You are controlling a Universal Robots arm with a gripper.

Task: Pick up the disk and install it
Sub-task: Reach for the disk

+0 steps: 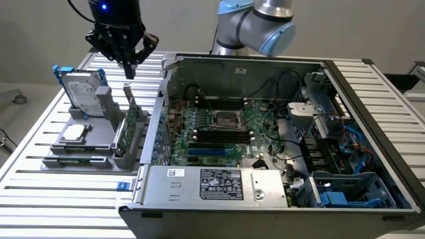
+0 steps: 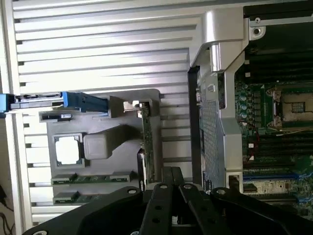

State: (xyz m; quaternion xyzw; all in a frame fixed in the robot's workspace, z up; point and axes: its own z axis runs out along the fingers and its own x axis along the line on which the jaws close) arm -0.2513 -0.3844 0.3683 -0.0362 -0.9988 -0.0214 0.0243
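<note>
— Where are the jaws?
— Hanging above the grey holder (image 1: 79, 162) on the counter (image 1: 53, 199). They're pressed together with nothing between them.
— And the disk?
— The disk (image 1: 83, 92) stands on edge in that holder, blue-edged with its white label showing. It's below the jaws, off toward the exterior view's left, and well apart from them.
— Anything closer?
— A green card (image 1: 133, 124) stands upright nearly beneath the jaws. A square chip (image 1: 74, 132) lies flat in the holder in front of the disk. The open computer case (image 1: 239, 67) sits just beside the jaws, on the other side.
</note>
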